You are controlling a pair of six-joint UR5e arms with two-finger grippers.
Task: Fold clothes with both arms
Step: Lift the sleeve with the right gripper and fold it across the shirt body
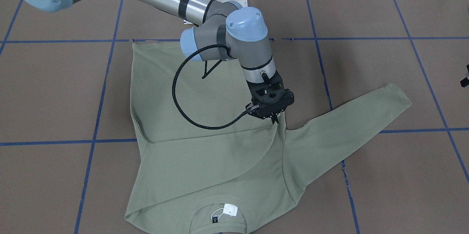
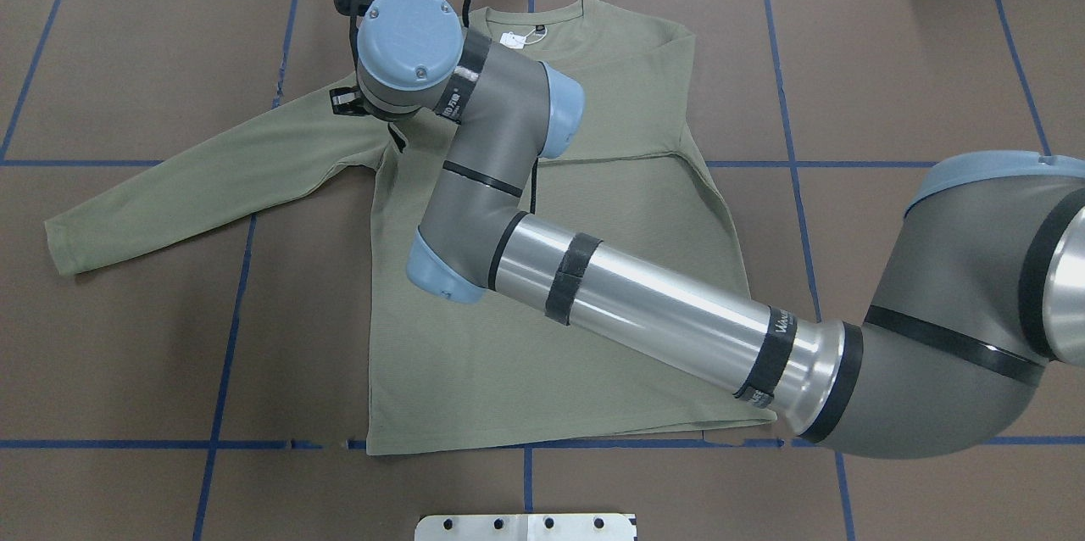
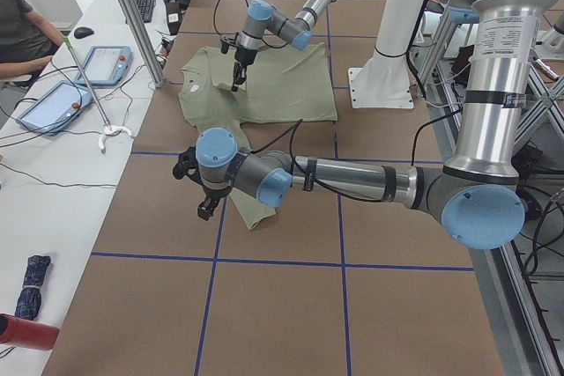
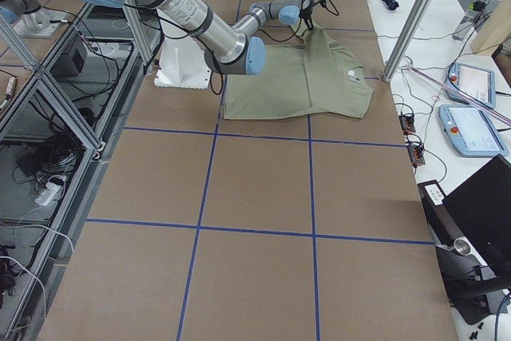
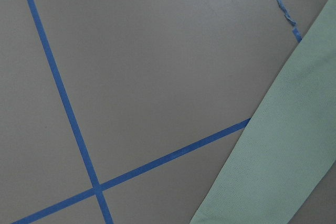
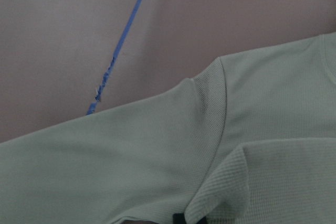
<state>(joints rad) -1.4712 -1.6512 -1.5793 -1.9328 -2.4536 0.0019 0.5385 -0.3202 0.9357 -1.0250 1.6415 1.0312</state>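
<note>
Overhead exterior view: an olive-green shirt (image 2: 593, 337) lies flat in the middle of a brown table (image 2: 127, 58) marked with blue tape lines (image 2: 220, 354). Its neck, with a white hang tag (image 2: 511, 39), is on the far side from the robot. One sleeve (image 1: 205, 160) is folded across the chest. The other sleeve (image 2: 195, 185) stretches out to the robot's left. The right arm (image 2: 661, 312) reaches across the shirt, and the right gripper (image 1: 274, 118) is pinched on the folded sleeve's end, near the far armpit. The left gripper (image 3: 204, 209) hangs by the outstretched sleeve's end; it is empty, but I cannot tell whether it is open or closed.
</note>
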